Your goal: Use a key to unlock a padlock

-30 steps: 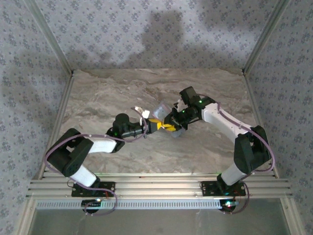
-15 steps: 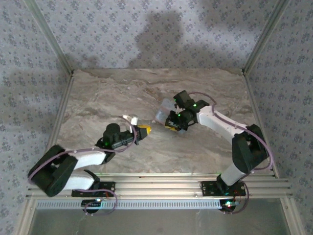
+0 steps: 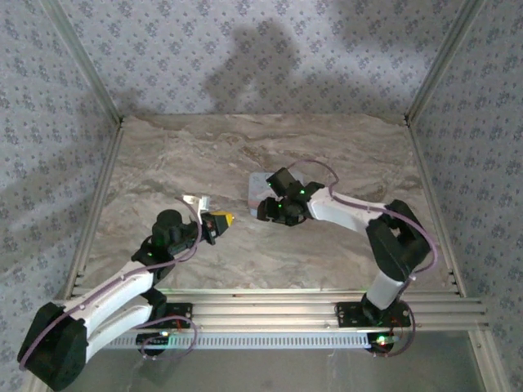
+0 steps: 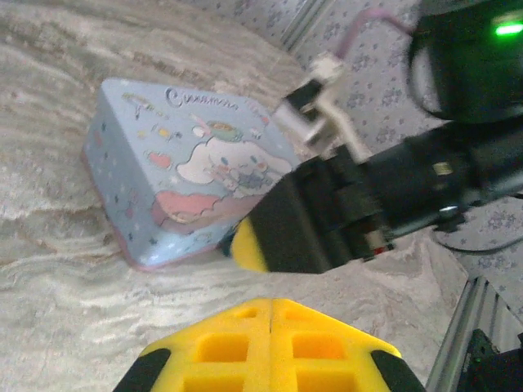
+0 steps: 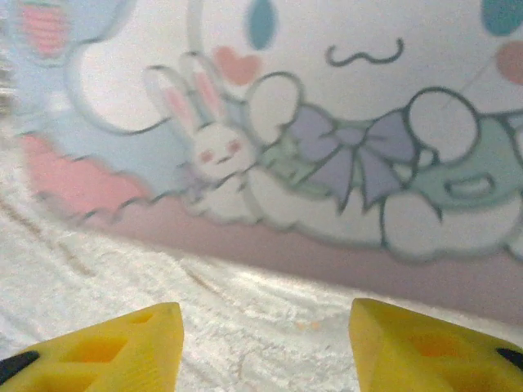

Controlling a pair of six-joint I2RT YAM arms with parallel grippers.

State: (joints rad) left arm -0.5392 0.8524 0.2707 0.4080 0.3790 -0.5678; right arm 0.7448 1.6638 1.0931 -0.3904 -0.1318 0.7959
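- Cartoon-lidded tin (image 4: 180,192), lid on: we cannot tell its contents, nor where padlock or key lie.
- Right gripper (image 5: 265,343) parted, empty, just beside tin; left gripper (image 4: 270,318) closed.
- Marble tabletop (image 3: 343,147); patterned walls (image 3: 245,49).

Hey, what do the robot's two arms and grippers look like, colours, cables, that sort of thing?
Both the left arm and the right arm have black joints and white link covers, each with a thin purple cable looping alongside and small green lights. The left gripper and right gripper are black-bodied with yellow fingers moulded with square recesses.
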